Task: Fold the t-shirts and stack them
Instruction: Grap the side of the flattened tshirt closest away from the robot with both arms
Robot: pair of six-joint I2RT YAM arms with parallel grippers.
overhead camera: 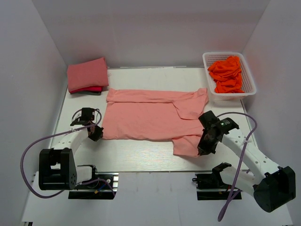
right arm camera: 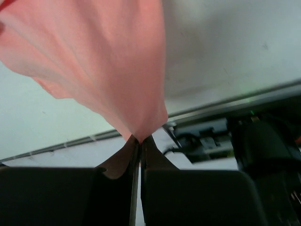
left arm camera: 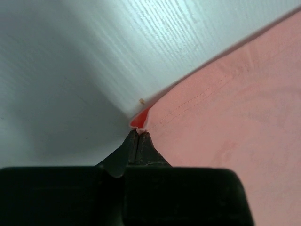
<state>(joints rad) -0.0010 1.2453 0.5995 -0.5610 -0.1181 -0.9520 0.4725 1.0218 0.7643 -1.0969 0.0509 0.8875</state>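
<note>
1. The left gripper (overhead camera: 98, 134) was found at the near-left corner of the spread salmon t-shirt (overhead camera: 150, 117), its jaws clenched on a sliver of that corner (left arm camera: 139, 121).
2. The t-shirt was laid flat across the middle of the tabletop (overhead camera: 141, 162), rumpled and partly doubled over at its right end.
3. The right gripper (overhead camera: 202, 151) was set at the near-right edge, its jaws pinched shut on gathered cloth (right arm camera: 94, 56).
4. The step was judged to be the start of a fold. Both held points would probably have to be raised together and carried evenly toward the far edge.
5. A folded stack (overhead camera: 87, 74) was placed at the far left, near the shirt's corner, where the finished fold was presumably meant to go.
6. A white basket (overhead camera: 209, 59) of orange garments (overhead camera: 228, 73) was set far right, close to the shirt's end, and was judged a possible snag.
</note>
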